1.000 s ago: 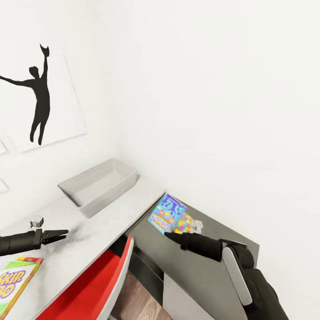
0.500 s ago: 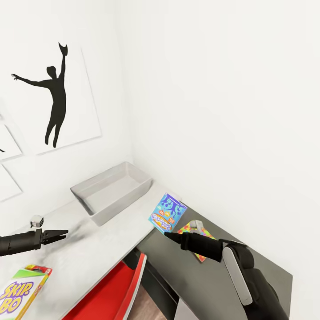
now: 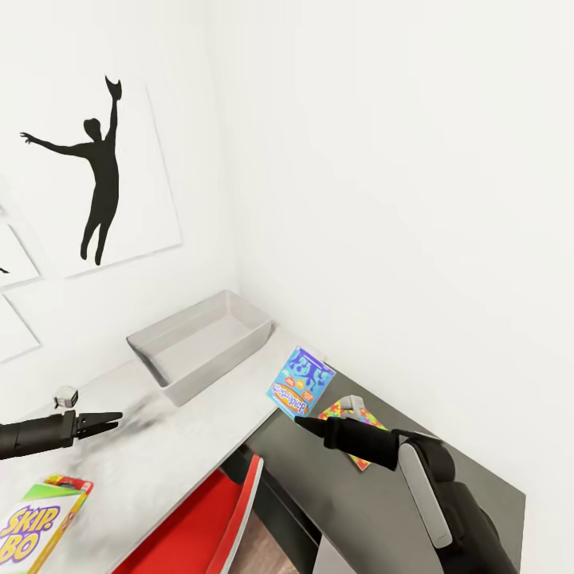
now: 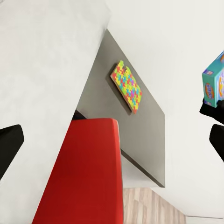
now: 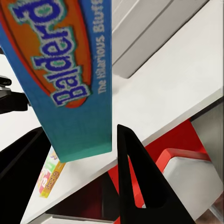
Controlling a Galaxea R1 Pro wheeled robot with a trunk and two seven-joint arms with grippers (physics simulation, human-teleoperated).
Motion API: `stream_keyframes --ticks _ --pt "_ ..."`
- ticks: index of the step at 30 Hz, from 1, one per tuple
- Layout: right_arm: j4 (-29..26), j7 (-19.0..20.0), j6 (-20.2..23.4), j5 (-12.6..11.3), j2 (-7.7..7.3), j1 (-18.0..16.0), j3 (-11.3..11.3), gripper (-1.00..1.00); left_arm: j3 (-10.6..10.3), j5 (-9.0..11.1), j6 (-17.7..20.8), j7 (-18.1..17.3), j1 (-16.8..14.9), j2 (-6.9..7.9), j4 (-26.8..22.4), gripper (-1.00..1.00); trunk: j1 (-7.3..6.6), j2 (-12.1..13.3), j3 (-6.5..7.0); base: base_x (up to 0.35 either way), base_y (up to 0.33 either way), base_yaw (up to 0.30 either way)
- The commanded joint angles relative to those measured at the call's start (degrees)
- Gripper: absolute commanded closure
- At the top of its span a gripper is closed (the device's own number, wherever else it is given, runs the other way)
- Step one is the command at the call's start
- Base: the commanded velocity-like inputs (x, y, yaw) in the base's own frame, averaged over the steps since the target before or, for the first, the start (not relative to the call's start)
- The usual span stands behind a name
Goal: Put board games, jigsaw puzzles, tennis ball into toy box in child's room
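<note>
Your desk (image 3: 159,454) runs in an L: pale grey top along the poster wall, joined to a lower dark grey top (image 3: 375,502) by the plain wall. A red chair (image 3: 207,526) is tucked under the pale part. The toy box (image 3: 199,343) sits at the far end of the pale top near the corner, open, nothing visible inside.

Your right tool (image 3: 301,421) is clamped on the blue board game (image 3: 300,382), holding it upright above the seam between the two tops, near the toy box but apart from it. In the right wrist view the box (image 5: 70,79) sits between the dark fingers (image 5: 140,182), printed side facing the camera.

The Skip-Bo box (image 3: 36,530) lies flat on the pale top at the near left edge. One jigsaw puzzle (image 3: 351,430) lies flat on the dark top, partly behind your right arm; the left wrist view shows it clear (image 4: 127,86).

Your left tool (image 3: 108,418) hovers over the pale top, jaws wide open with nothing between them.
</note>
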Motion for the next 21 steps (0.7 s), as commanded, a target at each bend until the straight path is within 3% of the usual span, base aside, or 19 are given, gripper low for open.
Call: stream_keyframes --ticks 1,13,21 --pt "-0.03 0.05 0.28 -0.09 0.04 -0.05 -0.04 1.0 -0.01 -0.03 0.61 -0.24 -0.04 0.02 0.0 -1.0 0.03 -0.12 -0.12 0.0 0.0 0.0" --pt "0.08 -0.22 0.68 -0.2 0.1 -0.05 -0.07 1.0 -0.01 -0.03 0.61 -0.24 -0.04 0.02 0.0 -1.0 0.03 -0.12 -0.12 0.002 0.015 0.008" --pt "0.08 -0.23 0.7 -0.2 0.11 -0.05 -0.02 1.0 -0.03 -0.03 0.61 -0.24 -0.04 0.02 0.0 -1.0 0.03 -0.12 -0.12 0.074 0.03 0.235"
